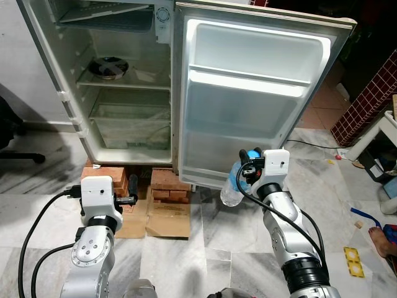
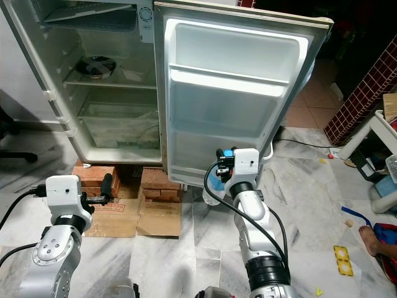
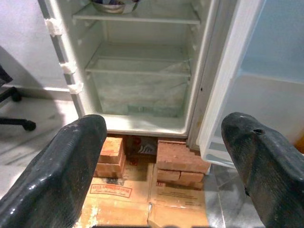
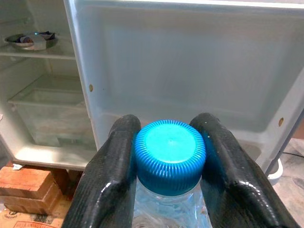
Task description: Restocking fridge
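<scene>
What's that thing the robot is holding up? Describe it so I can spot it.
Start at the open fridge door. Just below its lower shelf, the right gripper is clamped around a clear plastic bottle. Its bright blue ribbed cap stands out against the white door.

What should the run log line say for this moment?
right gripper: shut on water bottle | left gripper: open, empty | fridge door: open | bottle: before door shelves

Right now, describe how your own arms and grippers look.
Both arms are silver metal with rounded joints and a white boxy wrist housing. Black cables loop along each forearm. The left gripper and the right gripper each have two long, glossy black fingers with rounded tips. I see no markings.
</scene>
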`<state>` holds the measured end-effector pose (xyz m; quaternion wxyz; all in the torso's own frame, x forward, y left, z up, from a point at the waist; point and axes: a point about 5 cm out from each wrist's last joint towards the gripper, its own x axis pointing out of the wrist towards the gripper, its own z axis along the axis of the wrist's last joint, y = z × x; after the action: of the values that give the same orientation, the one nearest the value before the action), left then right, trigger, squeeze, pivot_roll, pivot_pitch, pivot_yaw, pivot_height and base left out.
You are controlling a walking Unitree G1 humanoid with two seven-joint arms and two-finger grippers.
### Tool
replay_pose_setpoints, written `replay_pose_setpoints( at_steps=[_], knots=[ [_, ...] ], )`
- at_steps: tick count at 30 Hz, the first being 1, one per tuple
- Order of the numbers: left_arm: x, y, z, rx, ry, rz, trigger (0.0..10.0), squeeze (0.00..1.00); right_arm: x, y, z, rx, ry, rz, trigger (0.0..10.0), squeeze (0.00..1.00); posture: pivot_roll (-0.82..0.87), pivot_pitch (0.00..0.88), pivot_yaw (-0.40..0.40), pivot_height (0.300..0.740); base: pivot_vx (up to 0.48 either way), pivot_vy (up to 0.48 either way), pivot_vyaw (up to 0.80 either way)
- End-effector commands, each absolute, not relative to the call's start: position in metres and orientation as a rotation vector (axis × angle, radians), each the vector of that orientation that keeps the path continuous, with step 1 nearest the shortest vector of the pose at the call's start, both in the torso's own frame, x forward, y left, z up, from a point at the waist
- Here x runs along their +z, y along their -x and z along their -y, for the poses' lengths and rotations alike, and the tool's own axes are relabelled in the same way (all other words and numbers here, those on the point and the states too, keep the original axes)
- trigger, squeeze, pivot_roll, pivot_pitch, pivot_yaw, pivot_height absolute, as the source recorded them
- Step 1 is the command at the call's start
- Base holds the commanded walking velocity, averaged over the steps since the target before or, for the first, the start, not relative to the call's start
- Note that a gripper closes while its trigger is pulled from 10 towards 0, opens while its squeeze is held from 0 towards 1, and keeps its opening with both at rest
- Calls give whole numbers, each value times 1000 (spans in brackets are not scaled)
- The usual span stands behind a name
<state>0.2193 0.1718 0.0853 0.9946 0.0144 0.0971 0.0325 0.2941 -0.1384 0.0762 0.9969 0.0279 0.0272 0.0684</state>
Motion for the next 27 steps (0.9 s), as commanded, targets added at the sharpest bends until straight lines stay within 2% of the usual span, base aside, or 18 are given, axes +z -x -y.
replay_pose_setpoints(
  at_steps=[1, 16, 27],
  knots=[
    [91, -219, -170, 53, -41, -167, 10000, 0, 84, -296, 142, 126, -55, -26, 10000, 0, 108, 0, -70, 740, 247, 0, 0],
    [94, -218, -166, 48, -34, -153, 10000, 0, 88, -295, 141, 142, -42, -25, 10000, 0, 106, 0, -80, 740, 321, 0, 0],
    [94, -220, -166, 49, -28, -158, 10000, 0, 88, -295, 139, 154, -43, -27, 10000, 0, 103, 0, -79, 740, 358, 286, 0]
  ],
)
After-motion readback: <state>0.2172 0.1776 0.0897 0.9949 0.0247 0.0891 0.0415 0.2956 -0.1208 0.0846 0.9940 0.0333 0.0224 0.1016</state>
